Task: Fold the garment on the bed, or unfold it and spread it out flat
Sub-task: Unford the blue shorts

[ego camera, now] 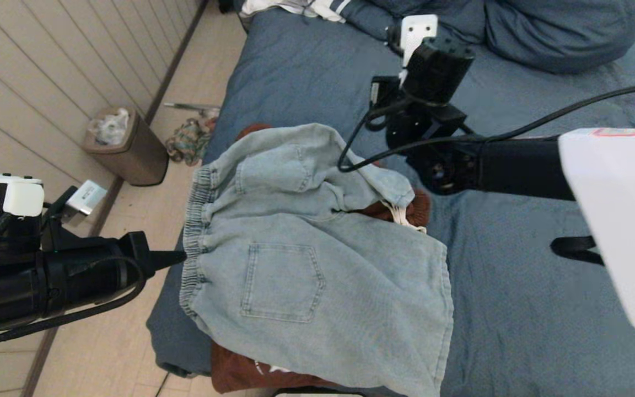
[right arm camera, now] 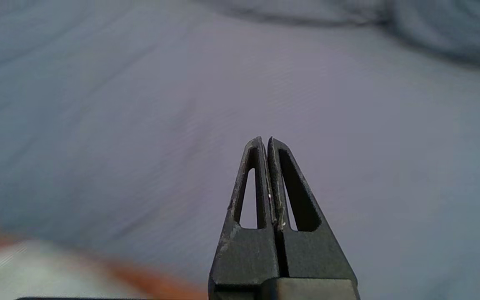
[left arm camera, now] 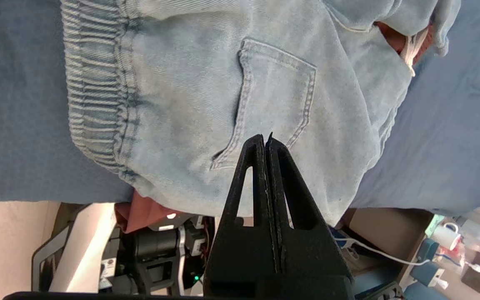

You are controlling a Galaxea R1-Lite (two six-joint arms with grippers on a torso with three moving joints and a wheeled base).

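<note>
Light-blue denim shorts [ego camera: 306,242] lie on the slate-blue bed [ego camera: 306,71], back pocket up, elastic waistband toward the bed's left edge and the far leg bunched and folded over. They rest on a rust-brown garment [ego camera: 240,372]. My left gripper [ego camera: 182,256] is shut and empty, its tip at the waistband; in the left wrist view the left gripper [left arm camera: 266,136] hovers over the shorts [left arm camera: 181,91] by the pocket. My right gripper [right arm camera: 265,139] is shut and empty above bare sheet [right arm camera: 140,104] beyond the shorts.
Bunched blue bedding [ego camera: 543,33] lies at the head of the bed, with a white striped cloth [ego camera: 295,6] beside it. On the floor left of the bed stand a brown bin [ego camera: 130,146] and a cloth pile [ego camera: 188,140]. The right half of the sheet [ego camera: 527,309] is bare.
</note>
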